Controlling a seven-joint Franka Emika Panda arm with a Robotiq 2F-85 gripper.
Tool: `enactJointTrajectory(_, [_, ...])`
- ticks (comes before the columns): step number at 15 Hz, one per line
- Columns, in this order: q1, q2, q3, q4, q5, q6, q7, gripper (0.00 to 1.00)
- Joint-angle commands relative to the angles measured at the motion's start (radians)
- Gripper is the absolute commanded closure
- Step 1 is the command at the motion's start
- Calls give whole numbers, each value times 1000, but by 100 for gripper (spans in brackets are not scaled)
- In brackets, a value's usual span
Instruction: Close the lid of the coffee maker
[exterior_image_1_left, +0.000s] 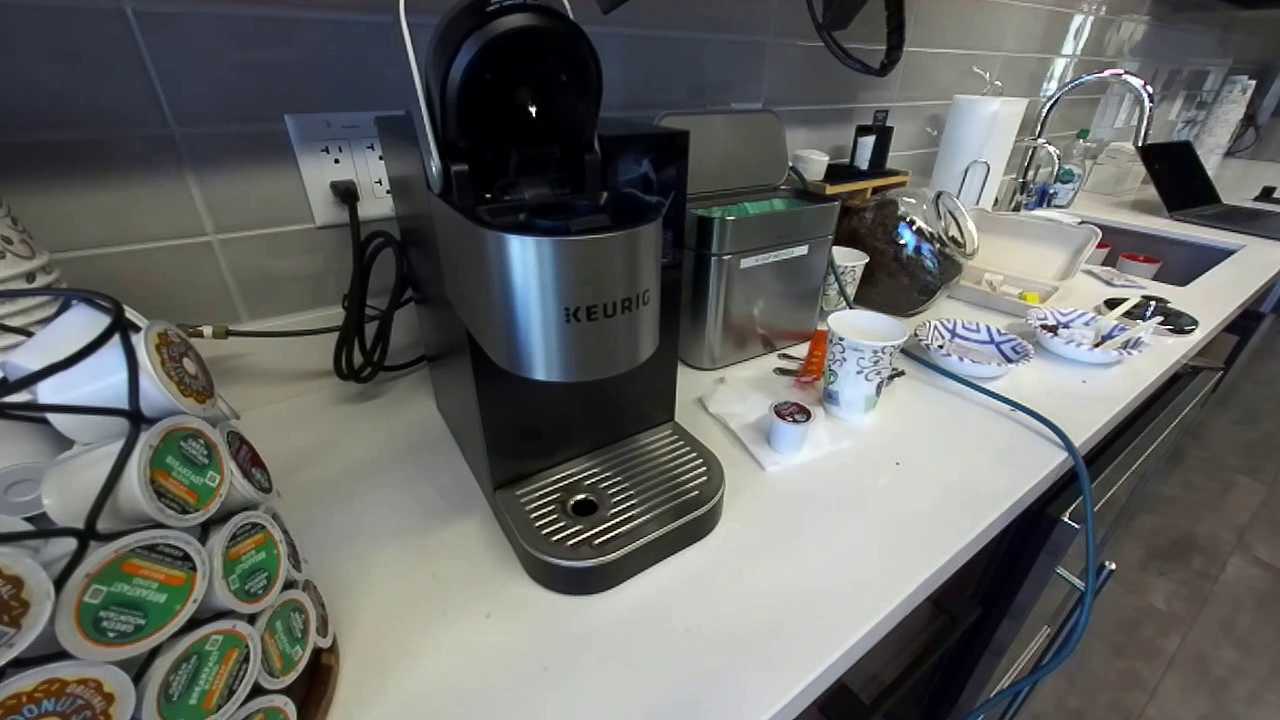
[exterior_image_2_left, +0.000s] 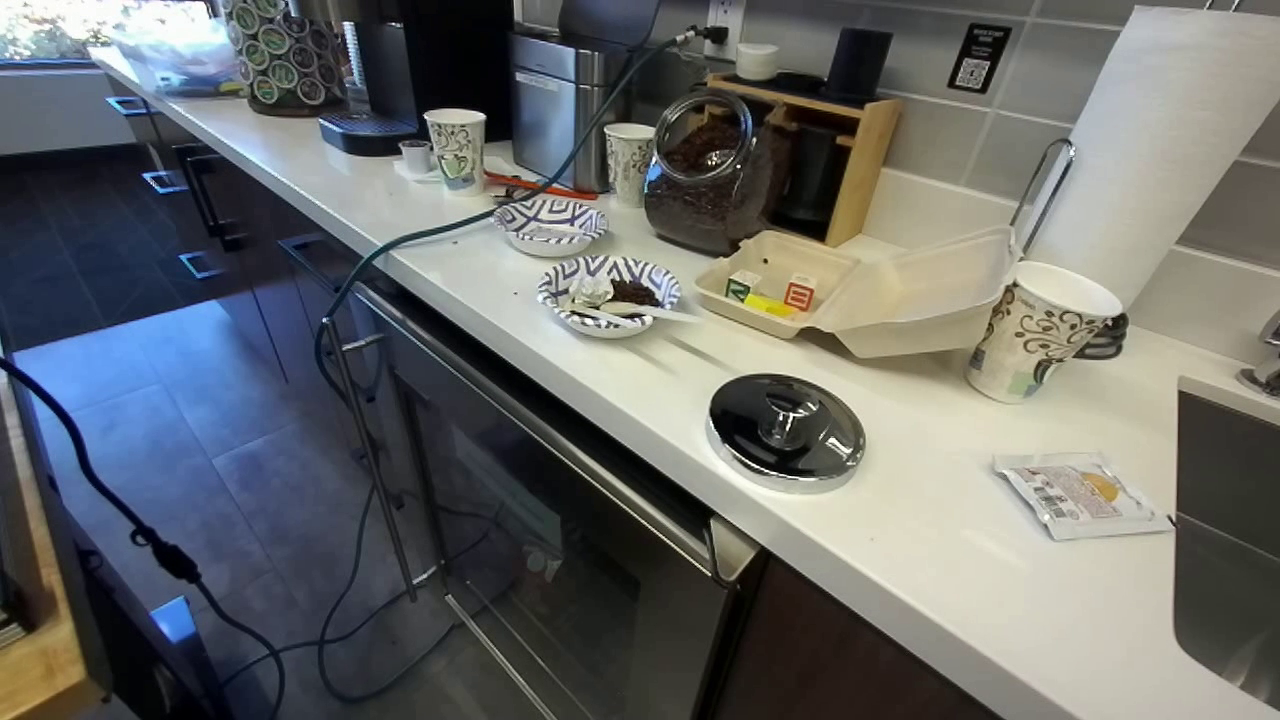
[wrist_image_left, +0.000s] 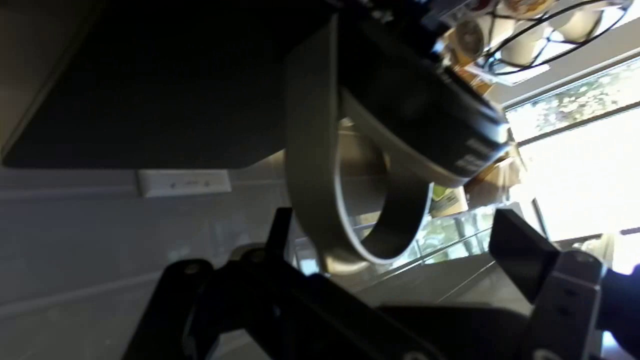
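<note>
- In an exterior view, the Keurig coffee maker (exterior_image_1_left: 540, 310) stands upright on the white surface (exterior_image_1_left: 400, 620), dark lettering across its brushed silver front and a ribbed drip tray (exterior_image_1_left: 650, 490) at its foot.
- Same view: the lid (exterior_image_1_left: 520, 90) is raised — tilted back, its glossy black inside showing — with the silver handle band (exterior_image_1_left: 420, 100) rising beside it.
- Also there: a steel box (exterior_image_1_left: 755, 305) just beside the coffee maker, and a K-Cup pod (exterior_image_1_left: 790, 432) on a napkin (exterior_image_1_left: 738, 408), near a patterned paper cup (exterior_image_1_left: 860, 370).
- In an exterior view, the coffee maker's top is cut off by the frame; nearer are two patterned paper bowls (exterior_image_2_left: 552, 248), a glass jar (exterior_image_2_left: 690, 220) and an open clamshell container (exterior_image_2_left: 930, 290).
- In the wrist view, the jaws are released, spread well apart. The handle band loops between them in the picture, the lid higher up — whether they touch the band, I cannot tell.
</note>
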Motion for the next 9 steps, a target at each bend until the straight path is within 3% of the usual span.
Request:
enactJointTrajectory(1, [28,57,-9,39,-30,185,-57,0])
enactJointTrajectory(4, [54,88,-28,49,-70,237,-9,0])
enactJointTrajectory(9, [78,106,-51,95,-69,199,105,0])
